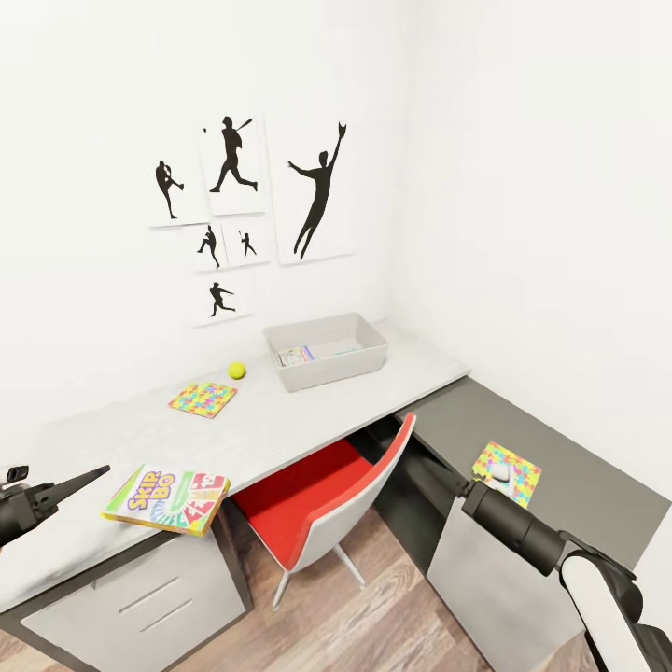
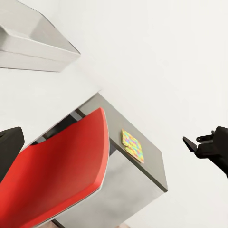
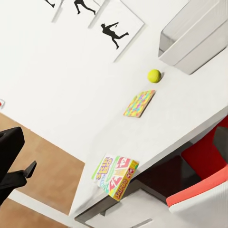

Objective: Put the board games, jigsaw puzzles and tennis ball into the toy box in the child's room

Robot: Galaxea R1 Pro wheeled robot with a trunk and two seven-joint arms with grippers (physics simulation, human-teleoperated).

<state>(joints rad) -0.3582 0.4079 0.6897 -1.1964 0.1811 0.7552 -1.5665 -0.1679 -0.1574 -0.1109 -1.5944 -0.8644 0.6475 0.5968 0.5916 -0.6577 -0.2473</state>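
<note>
tennis ball (image 1: 237, 371) and puzzle panel (image 1: 203, 399) on pale table (image 1: 280, 420) beside toy box (image 1: 327, 351)

White-walled corner with a two-tone corner desk.

Two plain white walls (image 1: 523, 187) meet above the desk, the left one hung with a cluster of black sports-silhouette pictures (image 1: 252, 201). A long pale grey speckled tabletop (image 1: 280, 420) joins a dark grey tabletop (image 1: 569, 439) at the corner, with white drawers (image 1: 140, 597) below at the near left end. A red-seated chair (image 1: 322, 495) with a white shell is tucked under. Wood-plank floor (image 1: 373, 625); light even and bright.
</note>
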